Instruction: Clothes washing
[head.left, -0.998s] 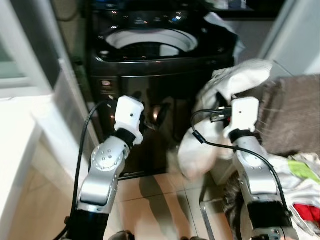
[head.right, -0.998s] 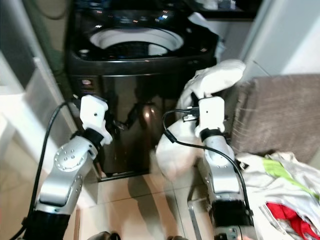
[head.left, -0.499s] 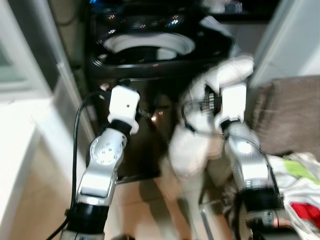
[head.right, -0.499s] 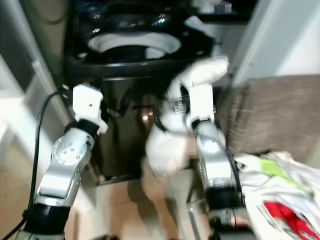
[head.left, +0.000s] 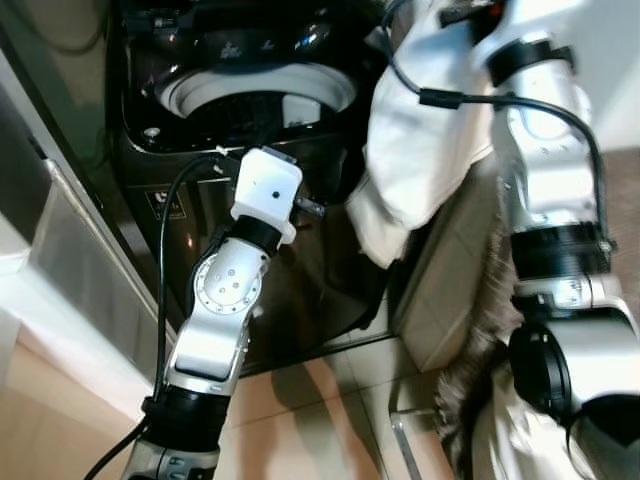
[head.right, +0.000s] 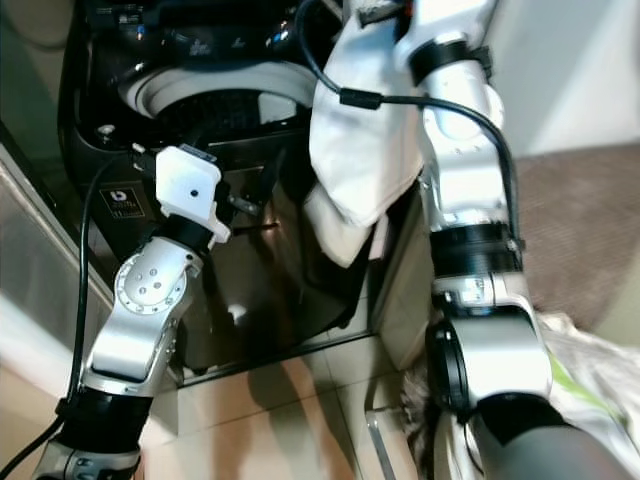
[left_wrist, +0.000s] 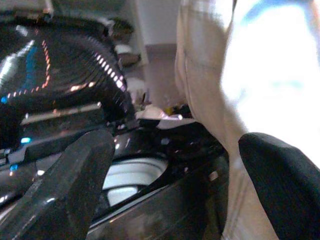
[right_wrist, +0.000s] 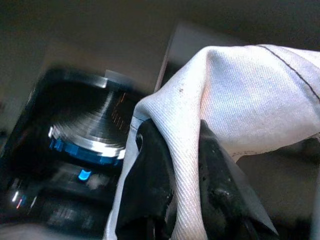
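Tiled floor (head.left: 330, 400), brown upholstery (head.right: 590, 230), grey panel (head.left: 80, 260)

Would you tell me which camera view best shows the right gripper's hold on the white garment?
The right wrist view: the right gripper pinches a fold of the white garment close up. The eye views show the garment hanging beside the washing machine; the left wrist view catches it blurred.

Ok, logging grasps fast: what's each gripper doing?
Left gripper: open, holding nothing.
Right gripper: closed on the white garment.
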